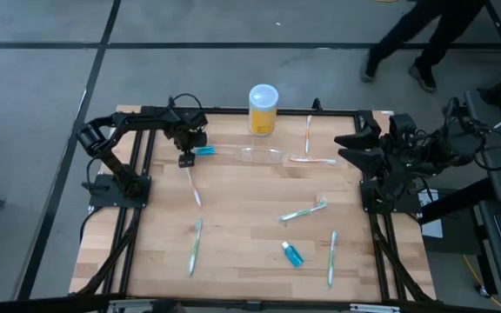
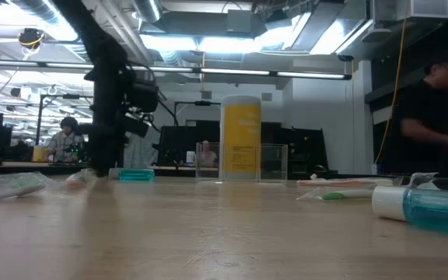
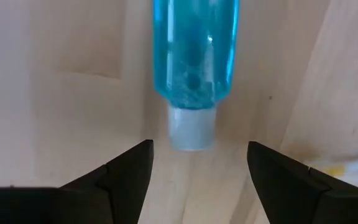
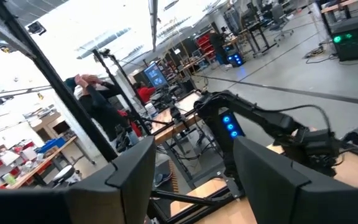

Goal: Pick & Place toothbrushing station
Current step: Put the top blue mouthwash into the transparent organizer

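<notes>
On the wooden worktop, the toothbrushing station (image 1: 262, 156) lies lengthwise near the far edge; the left gripper (image 1: 186, 160), jaws spread and empty, is probably nearer than the released right gripper (image 1: 352, 148).

1. Both arms are matte black, built of slim tubular links and blocky joints.
2. Left gripper (image 3: 199, 165) has two dark, wedge-shaped fingers.
3. Right gripper (image 4: 191, 168) has broad black fingers; black cables trail from its arm.

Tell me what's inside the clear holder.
Through the clear holder only the wooden table shows; it looks empty. The toothbrushes lie outside. Nothing hides its inside.
</notes>
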Available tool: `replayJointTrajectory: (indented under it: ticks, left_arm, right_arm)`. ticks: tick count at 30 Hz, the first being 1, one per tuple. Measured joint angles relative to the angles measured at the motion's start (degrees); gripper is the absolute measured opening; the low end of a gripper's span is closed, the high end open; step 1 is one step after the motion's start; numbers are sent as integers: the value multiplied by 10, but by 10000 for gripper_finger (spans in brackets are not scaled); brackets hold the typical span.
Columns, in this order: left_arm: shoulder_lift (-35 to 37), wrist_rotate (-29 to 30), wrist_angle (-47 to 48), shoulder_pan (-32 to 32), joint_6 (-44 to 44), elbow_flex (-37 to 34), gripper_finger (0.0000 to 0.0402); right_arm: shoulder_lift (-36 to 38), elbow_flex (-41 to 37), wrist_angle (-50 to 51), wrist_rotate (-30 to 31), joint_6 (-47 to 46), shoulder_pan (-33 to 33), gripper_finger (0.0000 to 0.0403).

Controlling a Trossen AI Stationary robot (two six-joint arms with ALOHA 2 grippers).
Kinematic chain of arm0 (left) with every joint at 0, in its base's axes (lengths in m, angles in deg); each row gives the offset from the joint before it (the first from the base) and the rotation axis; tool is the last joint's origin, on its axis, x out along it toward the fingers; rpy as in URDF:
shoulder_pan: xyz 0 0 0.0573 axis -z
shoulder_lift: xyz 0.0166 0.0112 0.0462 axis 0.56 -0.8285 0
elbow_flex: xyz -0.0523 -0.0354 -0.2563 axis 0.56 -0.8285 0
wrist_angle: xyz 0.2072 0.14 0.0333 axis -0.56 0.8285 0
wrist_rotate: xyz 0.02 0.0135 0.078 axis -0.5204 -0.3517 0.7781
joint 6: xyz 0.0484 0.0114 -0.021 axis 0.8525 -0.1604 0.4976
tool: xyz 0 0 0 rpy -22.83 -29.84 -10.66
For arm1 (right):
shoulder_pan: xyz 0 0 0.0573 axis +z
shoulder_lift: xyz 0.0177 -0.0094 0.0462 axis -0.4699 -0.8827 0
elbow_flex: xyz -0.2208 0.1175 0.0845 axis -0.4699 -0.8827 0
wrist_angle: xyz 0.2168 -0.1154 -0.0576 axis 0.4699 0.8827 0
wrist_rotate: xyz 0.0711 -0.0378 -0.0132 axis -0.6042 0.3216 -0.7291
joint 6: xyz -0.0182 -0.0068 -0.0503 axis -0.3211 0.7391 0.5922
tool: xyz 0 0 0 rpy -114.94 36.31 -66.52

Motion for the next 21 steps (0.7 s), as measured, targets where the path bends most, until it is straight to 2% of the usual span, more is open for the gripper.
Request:
replayJointTrajectory:
  ticks: [10,21]
  left_arm:
    - [5,5,-54,22,-42,-30,233]
    - [6,-17,-81,-5,-39,-32,216]
  right_arm:
    - [0,0,-5,5,-4,0,220]
    - [-6,0,-18,5,0,0,220]
